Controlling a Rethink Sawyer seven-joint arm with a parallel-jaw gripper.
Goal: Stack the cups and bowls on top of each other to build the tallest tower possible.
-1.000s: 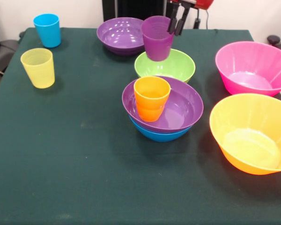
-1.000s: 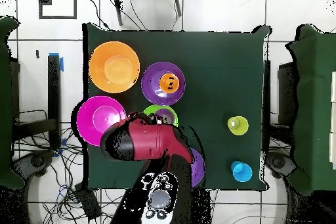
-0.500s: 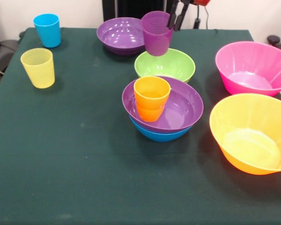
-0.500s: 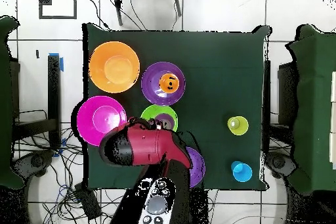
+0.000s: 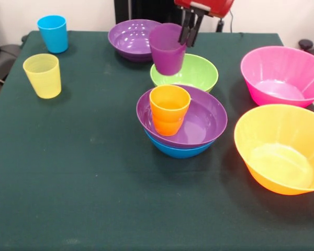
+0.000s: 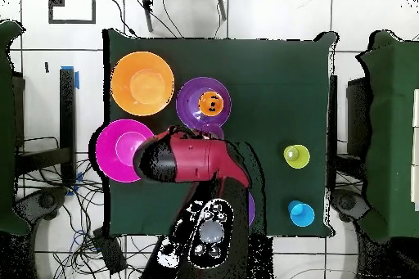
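My gripper [image 5: 188,32] is shut on the rim of the purple cup [image 5: 167,49], which hangs in the air above the near-left edge of the green bowl [image 5: 191,74]. In front of it stands the tower: a blue bowl [image 5: 179,150] with a purple bowl [image 5: 201,120] nested in it and an orange cup [image 5: 169,109] standing inside. A second purple bowl [image 5: 131,37] sits behind. The yellow cup [image 5: 43,75] and blue cup [image 5: 53,33] stand at the left. From overhead the red arm [image 6: 192,161] hides the held cup and the green bowl.
A large pink bowl [image 5: 280,76] and a large orange bowl [image 5: 282,148] stand at the right of the green cloth [image 5: 78,172]. Overhead they show as the pink bowl [image 6: 114,146] and orange bowl [image 6: 142,83] at the left.
The gripper has carried the purple cup leftward and toward the tower, lowering it slightly after a brief rise. The other cups and bowls have stayed put.
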